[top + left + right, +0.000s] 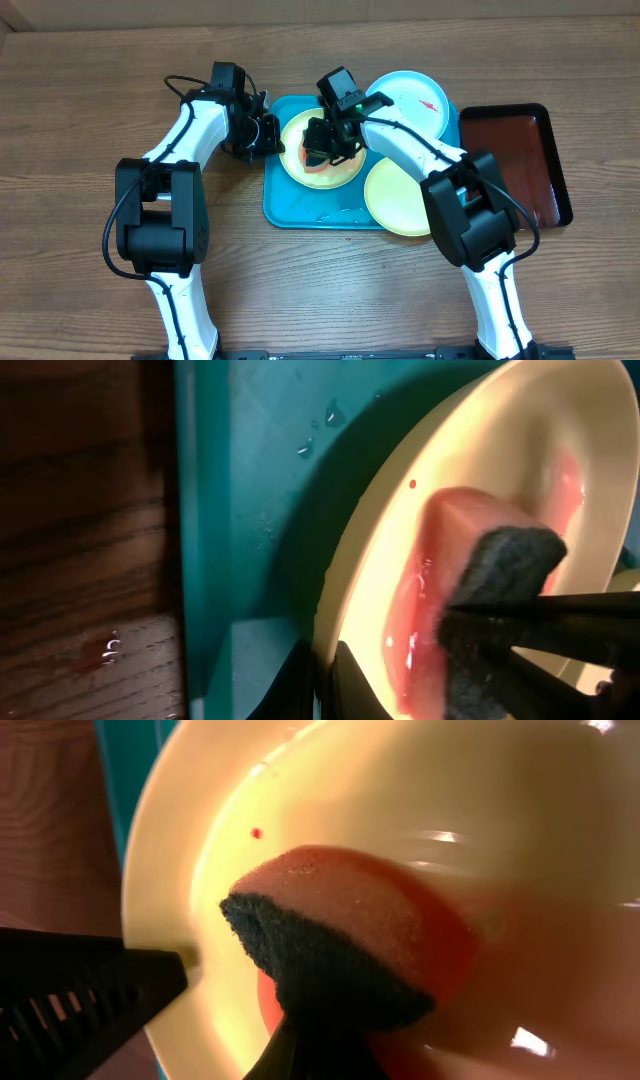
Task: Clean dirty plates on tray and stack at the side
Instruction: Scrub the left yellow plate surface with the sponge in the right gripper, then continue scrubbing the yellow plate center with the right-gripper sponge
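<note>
A pale yellow-green plate lies on the teal tray. My left gripper is shut on its left rim, and the left wrist view shows the jaws pinching the rim of the plate. My right gripper is shut on a pink sponge with a dark scouring pad and presses it on the plate's wet, reddish inside. The sponge also shows in the left wrist view. A second yellow-green plate overlaps the tray's right edge. The light blue plate carries a red smear.
A dark red-black tray sits on the wooden table to the right. Water drops lie on the teal tray. A small red wet spot is on the wood left of the tray.
</note>
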`<state>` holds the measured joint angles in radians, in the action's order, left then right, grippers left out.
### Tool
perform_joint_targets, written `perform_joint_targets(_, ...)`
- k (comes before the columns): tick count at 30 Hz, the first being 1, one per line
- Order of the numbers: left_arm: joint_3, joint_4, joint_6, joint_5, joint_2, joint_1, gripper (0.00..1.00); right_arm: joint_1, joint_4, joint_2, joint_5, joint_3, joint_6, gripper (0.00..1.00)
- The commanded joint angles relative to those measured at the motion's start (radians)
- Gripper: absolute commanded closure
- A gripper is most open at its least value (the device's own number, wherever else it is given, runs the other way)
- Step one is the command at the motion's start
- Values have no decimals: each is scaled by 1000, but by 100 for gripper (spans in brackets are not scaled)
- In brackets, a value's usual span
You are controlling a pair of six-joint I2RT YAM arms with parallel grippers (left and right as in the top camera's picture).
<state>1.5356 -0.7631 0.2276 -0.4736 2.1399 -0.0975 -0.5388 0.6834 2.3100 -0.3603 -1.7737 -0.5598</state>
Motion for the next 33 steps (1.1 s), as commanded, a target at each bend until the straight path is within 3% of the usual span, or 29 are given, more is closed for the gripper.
perform_joint_targets(1,-2,2,-26,-148,-2,-22,96,-30,-28,40,-34,1,6,96)
perform_joint_targets(10,-2,1,-26,-148,-2,-21,96,-28,-161,40,-30,1,-84,96)
perform_joint_targets(21,-2,-11,-26,-144,-2,-21,96,23,-183,40,211,0,-152,96)
perform_joint_targets(28,-2,-10,-26,-136,-2,-20,96,148,-13,39,196,-8,-146,96)
perform_joint_targets(33,-2,-9,-26,-82,-2,-20,96,192,185,39,135,-23,-53,96)
